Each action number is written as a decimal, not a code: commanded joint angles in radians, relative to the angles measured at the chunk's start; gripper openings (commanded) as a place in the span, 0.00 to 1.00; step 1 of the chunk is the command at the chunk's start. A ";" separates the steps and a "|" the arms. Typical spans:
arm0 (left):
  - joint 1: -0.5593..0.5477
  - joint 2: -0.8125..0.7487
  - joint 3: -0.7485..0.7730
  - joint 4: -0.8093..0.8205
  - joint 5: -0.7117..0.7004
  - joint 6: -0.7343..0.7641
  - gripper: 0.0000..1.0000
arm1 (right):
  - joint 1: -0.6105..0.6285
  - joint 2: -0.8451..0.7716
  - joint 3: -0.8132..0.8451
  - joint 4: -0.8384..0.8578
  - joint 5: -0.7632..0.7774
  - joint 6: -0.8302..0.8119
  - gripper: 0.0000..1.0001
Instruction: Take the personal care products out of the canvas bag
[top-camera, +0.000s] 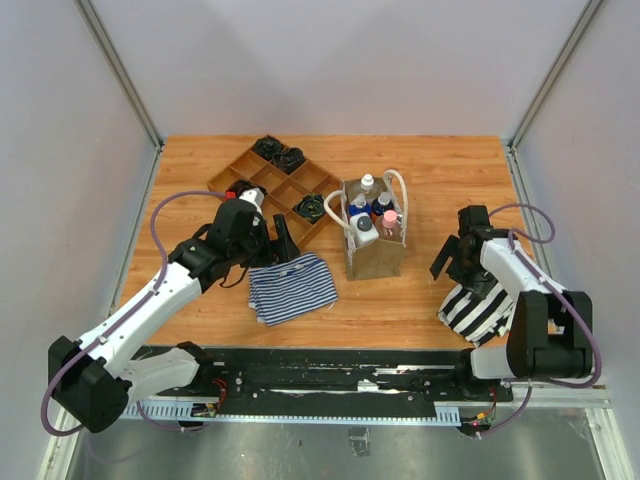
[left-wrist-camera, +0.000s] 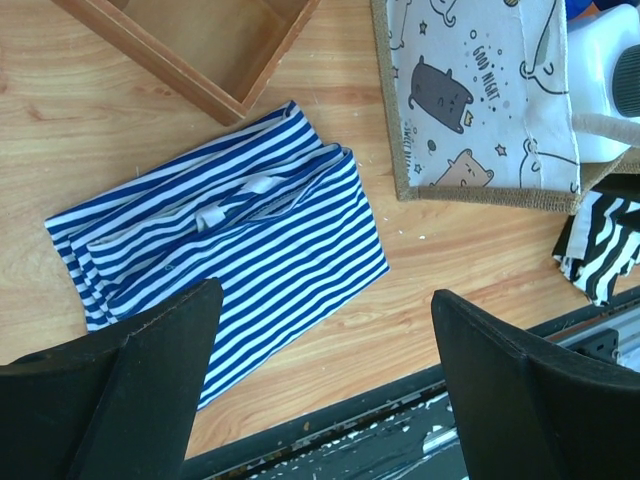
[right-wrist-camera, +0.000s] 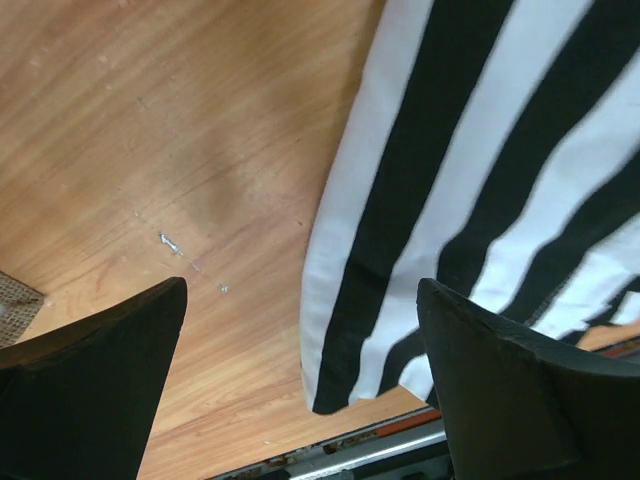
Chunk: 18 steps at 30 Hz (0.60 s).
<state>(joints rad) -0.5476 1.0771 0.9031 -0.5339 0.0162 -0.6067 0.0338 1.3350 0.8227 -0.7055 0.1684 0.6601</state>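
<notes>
The tan canvas bag (top-camera: 374, 255) stands upright mid-table with white rope handles. Several bottles stand inside: a white pump bottle (top-camera: 365, 230), blue-and-orange ones (top-camera: 381, 205), a pink-capped one (top-camera: 390, 223) and a white-capped one (top-camera: 367, 183). In the left wrist view the bag's cat-print lining (left-wrist-camera: 480, 100) and a white bottle (left-wrist-camera: 598, 90) show at top right. My left gripper (top-camera: 283, 240) is open and empty, left of the bag, above the blue striped cloth (top-camera: 291, 287). My right gripper (top-camera: 455, 258) is open and empty, right of the bag, over the black-and-white striped cloth (top-camera: 476, 312).
A wooden divided tray (top-camera: 275, 185) with black coiled items sits at the back left; its corner shows in the left wrist view (left-wrist-camera: 200, 50). The blue striped cloth (left-wrist-camera: 220, 240) and the black-and-white cloth (right-wrist-camera: 480, 190) lie near the table's front edge.
</notes>
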 joint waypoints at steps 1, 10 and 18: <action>-0.009 0.007 -0.017 -0.020 0.010 -0.002 0.91 | -0.060 0.071 -0.027 0.089 -0.218 -0.048 0.98; -0.009 -0.064 -0.073 -0.056 0.021 -0.024 0.91 | -0.365 0.190 0.014 -0.025 -0.049 -0.104 0.98; -0.059 -0.053 -0.191 0.047 0.097 -0.099 0.88 | -0.405 0.024 0.055 -0.018 -0.051 -0.141 1.00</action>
<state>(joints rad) -0.5686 1.0199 0.7765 -0.5598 0.0536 -0.6518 -0.4099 1.4750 0.8482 -0.7120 0.1234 0.5564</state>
